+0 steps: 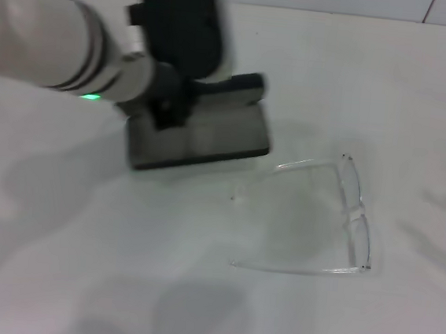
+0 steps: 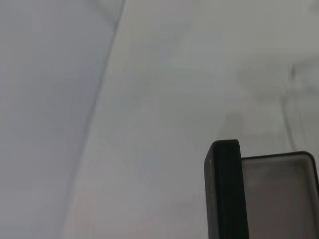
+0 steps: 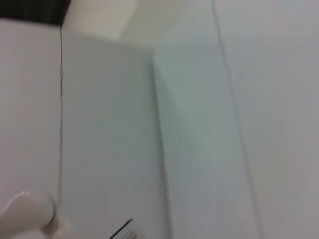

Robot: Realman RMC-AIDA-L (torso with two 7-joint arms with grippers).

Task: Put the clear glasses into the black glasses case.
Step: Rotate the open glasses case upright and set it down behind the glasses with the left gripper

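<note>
Left arm at the open black case; clear glasses lie loose on the table to its right.

In your head view, the black glasses case (image 1: 202,137) is held open above the white table (image 1: 78,279), lid raised at the back and grey lining showing; the left gripper (image 1: 168,102) is holding it. The clear glasses (image 1: 337,217) rest on the table just to the right of the case and nearer the robot, arms unfolded and pointing left, untouched. In your left wrist view, you see only the case (image 2: 249,199), its black lid edge-on beside the grey lining, bare table and, at the right edge, part of the clear glasses. Your right wrist view shows mostly pale surfaces; the right gripper does not appear in your head view.
</note>
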